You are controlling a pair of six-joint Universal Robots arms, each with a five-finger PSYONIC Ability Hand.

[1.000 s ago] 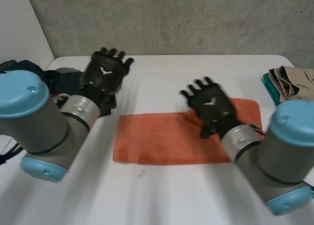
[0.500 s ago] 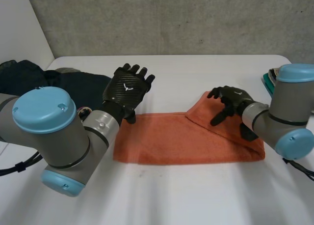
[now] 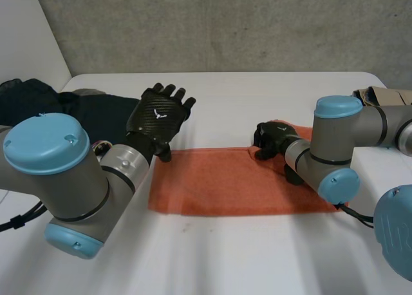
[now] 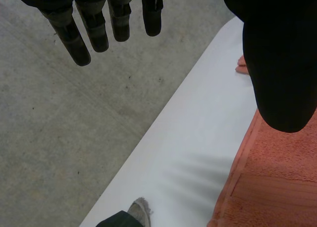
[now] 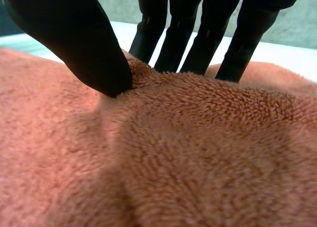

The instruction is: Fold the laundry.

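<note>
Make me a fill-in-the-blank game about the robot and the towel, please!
The towel lying on the white table is coloured ____.
The right hand pinches a ridge of the ____.
The left hand has straight fingers, so it is ____.
The dark clothes lie on the robot's ____ side of the table.
Missing words: orange, towel, open, left.

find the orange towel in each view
Head view: towel lies mid-table between the arms, a fold at its far edge pinched by the right hand.
Left wrist view: towel beside the left hand thumb.
Right wrist view: towel under the palm, pinched by thumb and fingers.
Shared landmark: the white table.
</note>
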